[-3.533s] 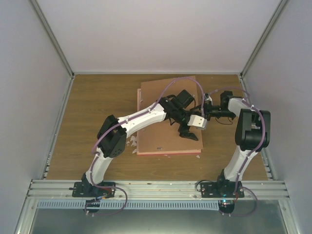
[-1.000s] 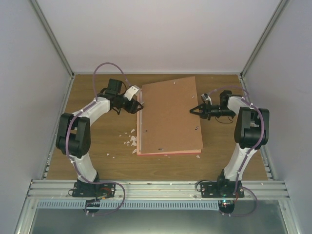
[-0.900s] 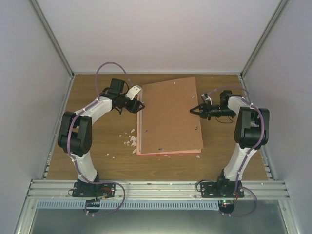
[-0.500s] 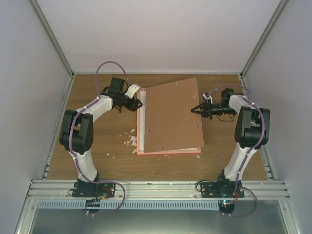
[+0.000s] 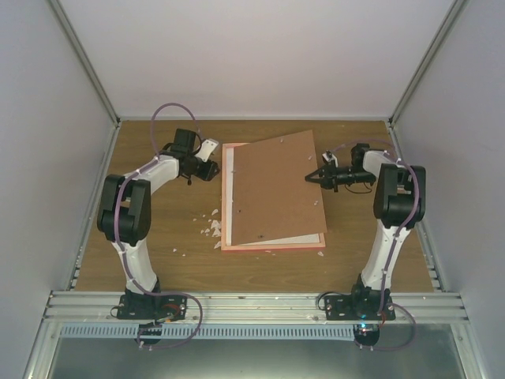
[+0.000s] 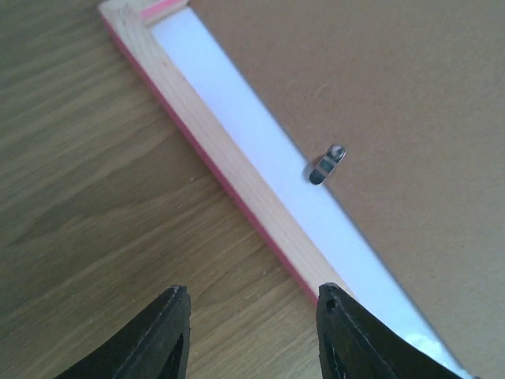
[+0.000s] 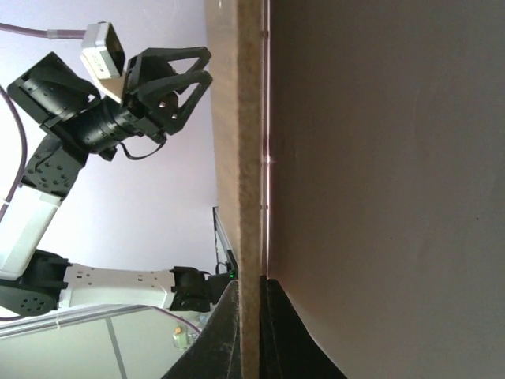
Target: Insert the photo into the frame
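Observation:
The pink frame [image 5: 272, 248] lies face down mid-table. A white mat strip [image 5: 230, 197] shows inside its left rail. The brown backing board [image 5: 276, 189] lies askew over it, its right edge raised. My right gripper [image 5: 314, 178] is shut on that right edge; in the right wrist view the fingers [image 7: 251, 286] pinch the board's fuzzy edge [image 7: 237, 118]. My left gripper [image 5: 213, 167] is open and empty beside the frame's far left corner. The left wrist view shows the gripper [image 6: 251, 292] over the frame rail [image 6: 229, 166], the mat [image 6: 260, 150] and a metal clip [image 6: 326, 164]. The photo is hidden.
White crumbs [image 5: 211, 229] lie on the wooden table left of the frame. Grey enclosure walls close in the left, right and far sides. The left arm [image 7: 118, 103] shows in the right wrist view beyond the board.
The left arm swung off the board to the frame's far left corner and drew back slightly. The backing board has turned and come down somewhat on the right, baring the white mat strip.

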Robot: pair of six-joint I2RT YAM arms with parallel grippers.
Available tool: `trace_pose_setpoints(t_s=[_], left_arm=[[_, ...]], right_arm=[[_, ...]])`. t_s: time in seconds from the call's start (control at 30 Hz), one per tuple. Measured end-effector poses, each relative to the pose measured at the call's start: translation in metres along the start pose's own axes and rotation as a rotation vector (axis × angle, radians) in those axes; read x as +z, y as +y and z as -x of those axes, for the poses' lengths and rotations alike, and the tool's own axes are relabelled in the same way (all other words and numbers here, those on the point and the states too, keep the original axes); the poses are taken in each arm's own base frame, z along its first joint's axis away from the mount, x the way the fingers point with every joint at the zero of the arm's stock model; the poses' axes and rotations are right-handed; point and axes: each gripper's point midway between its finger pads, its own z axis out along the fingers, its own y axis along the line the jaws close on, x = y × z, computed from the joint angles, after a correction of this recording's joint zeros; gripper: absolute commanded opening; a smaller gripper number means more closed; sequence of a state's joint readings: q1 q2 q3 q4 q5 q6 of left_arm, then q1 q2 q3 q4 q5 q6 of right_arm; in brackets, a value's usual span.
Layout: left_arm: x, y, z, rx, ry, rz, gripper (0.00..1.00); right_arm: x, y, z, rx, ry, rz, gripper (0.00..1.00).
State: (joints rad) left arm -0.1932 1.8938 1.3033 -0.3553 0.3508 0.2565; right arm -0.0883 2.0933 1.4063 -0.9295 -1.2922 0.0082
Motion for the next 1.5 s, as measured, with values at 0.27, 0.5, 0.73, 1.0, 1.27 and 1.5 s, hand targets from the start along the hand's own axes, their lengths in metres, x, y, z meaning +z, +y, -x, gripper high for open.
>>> trace_pose_setpoints(t_s=[0.27,0.5,0.73,1.0,1.27,1.5], left_arm=[[0.022,0.008,-0.031,-0.027,0.086,0.018,0.36],[0.032,0.008,-0.043,-0.036,0.121,0.005,0.3],[0.041,0.004,-0.044,-0.033,0.126,-0.016,0.25],[0.044,-0.001,-0.043,-0.022,0.126,-0.023,0.24],[0.044,-0.002,-0.042,-0.025,0.125,-0.021,0.24],[0.045,-0.003,-0.041,-0.024,0.124,-0.023,0.25]], right_arm=[[0.007,-0.009,0.004,0.007,0.025,0.013,0.01],[0.011,-0.009,0.007,-0.014,0.042,0.014,0.01],[0.025,-0.013,0.005,-0.014,0.074,0.023,0.0],[0.03,-0.022,0.007,-0.016,0.066,0.008,0.01],[0.03,-0.026,0.001,-0.025,0.047,-0.027,0.12],[0.032,-0.04,0.0,-0.042,0.052,-0.148,0.38]])
